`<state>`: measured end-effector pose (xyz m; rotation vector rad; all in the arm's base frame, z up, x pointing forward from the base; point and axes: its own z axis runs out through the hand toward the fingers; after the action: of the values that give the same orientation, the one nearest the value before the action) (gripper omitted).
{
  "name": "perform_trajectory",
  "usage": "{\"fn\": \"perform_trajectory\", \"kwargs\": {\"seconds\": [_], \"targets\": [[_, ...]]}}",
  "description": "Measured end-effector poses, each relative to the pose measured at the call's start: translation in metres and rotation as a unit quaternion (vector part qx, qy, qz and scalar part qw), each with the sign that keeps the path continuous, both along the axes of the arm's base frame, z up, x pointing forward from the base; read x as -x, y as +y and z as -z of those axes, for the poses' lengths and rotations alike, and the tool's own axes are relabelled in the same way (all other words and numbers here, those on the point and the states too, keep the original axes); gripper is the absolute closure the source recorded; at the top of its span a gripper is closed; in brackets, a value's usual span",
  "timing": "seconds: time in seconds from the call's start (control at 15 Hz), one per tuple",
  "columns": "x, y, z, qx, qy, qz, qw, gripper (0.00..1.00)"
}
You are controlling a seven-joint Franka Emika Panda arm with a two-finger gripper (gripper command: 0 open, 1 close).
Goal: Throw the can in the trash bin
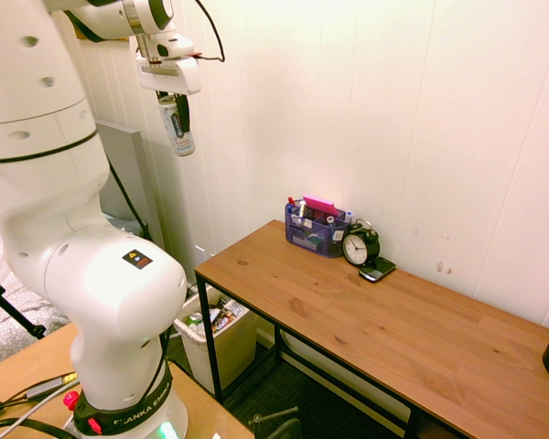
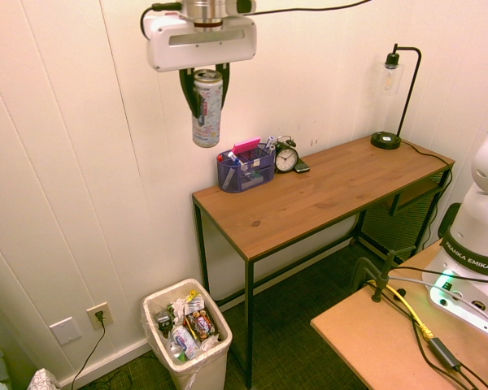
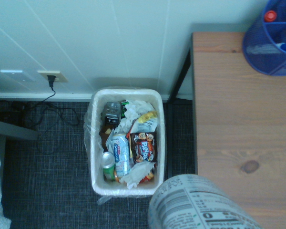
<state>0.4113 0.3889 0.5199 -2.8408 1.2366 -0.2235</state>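
We see the white two-finger gripper [image 2: 202,88] pointing straight down, high above the floor, its dark fingers clamped on the upper part of the slim silver-white drink can with a dark printed label [image 2: 206,110]. The can hangs upright below the fingers, clear of every surface. In the first exterior view the same can [image 1: 177,126] appears in front of the white panelled wall, up at about 11 o'clock from the brown wooden desk with black metal legs [image 1: 375,315].

The small cream-white rectangular plastic trash bin [image 2: 161,297] stands on the dark floor beside the desk's end, against the wall. In the second exterior view it lies at about 6 o'clock from the can, far below it. In the wrist view the bin [image 3: 160,125] sits near centre, already holding wrappers and other cans, while the held can's printed side [image 3: 200,205] fills the lower edge.

We judge the pick-up and lift to be done, and the carry toward the bin nearly so. What remains is the final alignment over the opening, perhaps a descent, and the release. On the desk, well apart from the action, are a translucent blue pen organizer [image 2: 246,168] and a black round alarm clock [image 2: 286,158].
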Motion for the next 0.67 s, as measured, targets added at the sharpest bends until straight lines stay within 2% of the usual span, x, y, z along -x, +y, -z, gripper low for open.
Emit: {"fn": "perform_trajectory", "kwargs": {"seconds": [0.07, 0.27, 0.67], "targets": [[-0.012, 0.013, 0.006, 0.005, 0.006, 0.003, 1.0, 0.0], [-0.036, 0.053, 0.029, 0.018, 0.038, 0.005, 0.999, 0.0], [-0.066, 0.051, 0.024, 0.015, 0.041, 0.031, 0.999, 0.0]]}}
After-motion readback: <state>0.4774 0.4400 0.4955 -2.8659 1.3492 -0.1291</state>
